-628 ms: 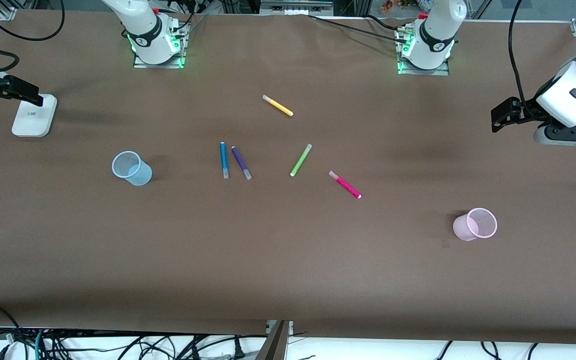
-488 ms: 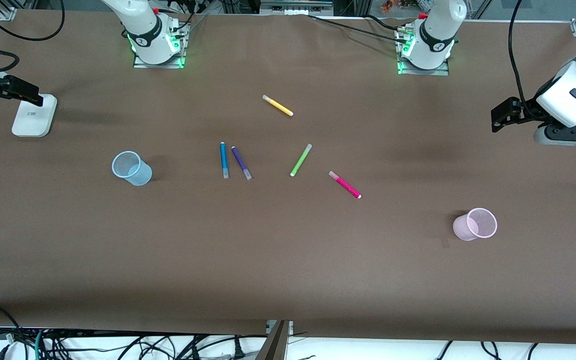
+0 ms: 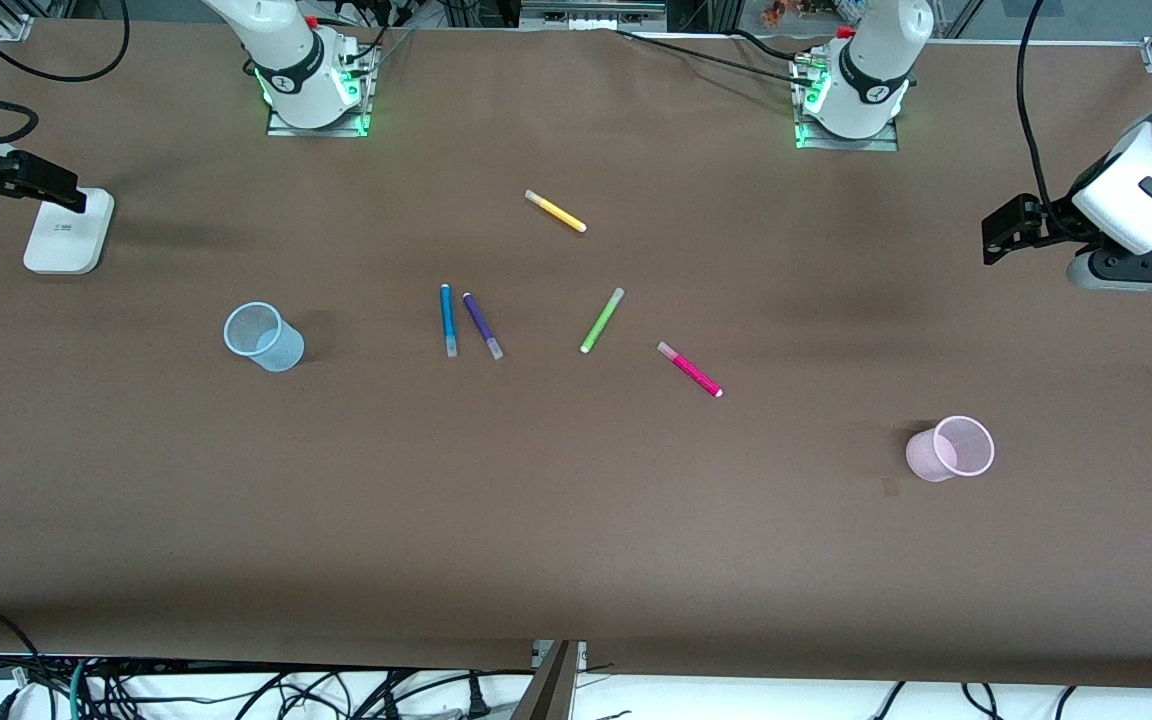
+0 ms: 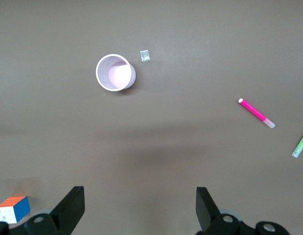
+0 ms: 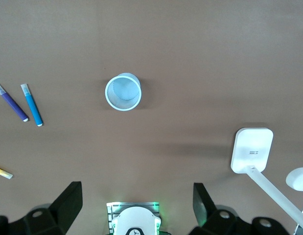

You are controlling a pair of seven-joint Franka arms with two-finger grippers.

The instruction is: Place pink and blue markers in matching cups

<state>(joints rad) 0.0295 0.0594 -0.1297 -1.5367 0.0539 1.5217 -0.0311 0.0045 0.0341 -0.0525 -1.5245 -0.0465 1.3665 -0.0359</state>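
Both grippers hang with fingers spread wide and empty: your left gripper is up over the left arm's end of the table, your right gripper up over the right arm's end, and both arms wait, so nothing has been picked yet. Each wrist camera looks straight down on its own cup, which reads like a deliberate split of work. You have the pale pink cup upright toward the left arm's end, well apart from the left fingers, and the pale blue cup upright toward the right arm's end, well apart from the right fingers. Between the cups lie the markers, all flat: the pink marker nearest the pink cup, the blue marker just beside a purple marker, with a lime-green marker between the pairs and a yellow marker farther from the front camera.
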